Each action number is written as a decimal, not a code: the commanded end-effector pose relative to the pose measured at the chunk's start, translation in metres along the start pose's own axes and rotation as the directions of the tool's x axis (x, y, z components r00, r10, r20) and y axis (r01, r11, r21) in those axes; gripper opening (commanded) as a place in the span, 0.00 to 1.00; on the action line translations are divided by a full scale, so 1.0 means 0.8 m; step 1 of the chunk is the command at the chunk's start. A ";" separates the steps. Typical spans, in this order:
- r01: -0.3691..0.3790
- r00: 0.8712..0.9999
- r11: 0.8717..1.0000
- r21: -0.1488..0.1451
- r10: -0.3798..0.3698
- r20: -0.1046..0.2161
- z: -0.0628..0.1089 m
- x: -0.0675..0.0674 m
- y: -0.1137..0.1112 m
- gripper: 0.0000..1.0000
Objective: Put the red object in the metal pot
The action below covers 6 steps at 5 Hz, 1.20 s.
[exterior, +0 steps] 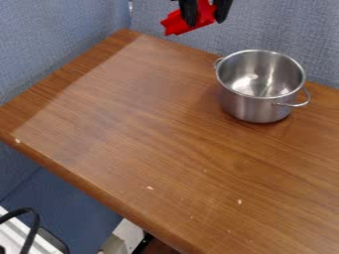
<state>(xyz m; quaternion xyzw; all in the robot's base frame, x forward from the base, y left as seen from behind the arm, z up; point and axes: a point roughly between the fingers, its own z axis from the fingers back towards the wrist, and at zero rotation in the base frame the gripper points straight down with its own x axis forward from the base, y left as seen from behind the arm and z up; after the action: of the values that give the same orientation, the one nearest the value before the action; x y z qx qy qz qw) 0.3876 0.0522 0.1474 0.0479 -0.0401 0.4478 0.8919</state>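
The red object [177, 21] hangs high at the top edge of the camera view, tilted, with its left end pointing down. My gripper [199, 12] is shut on it, and only the dark fingertips show below the frame edge. Both hover over the far edge of the wooden table [146, 129], left of the metal pot [261, 85]. The pot stands upright and holds nothing. Its small loop handle points to the right.
A blue textured wall [66, 30] rises behind the table. The table's left corner and its front edge drop off to the floor. A dark cable loop [19, 220] lies below the table at the lower left.
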 end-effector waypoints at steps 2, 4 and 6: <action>0.230 0.973 0.969 -0.092 -0.227 0.042 0.029 -0.088 -0.052 0.00; 0.217 0.975 0.972 -0.087 -0.212 0.066 0.019 -0.103 -0.079 0.00; 0.124 0.989 0.990 -0.072 -0.118 0.086 0.004 -0.101 -0.084 1.00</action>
<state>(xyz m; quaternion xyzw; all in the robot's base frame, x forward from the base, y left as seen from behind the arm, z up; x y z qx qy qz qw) 0.3932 -0.0459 0.1201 0.0440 -0.0669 0.3929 0.9161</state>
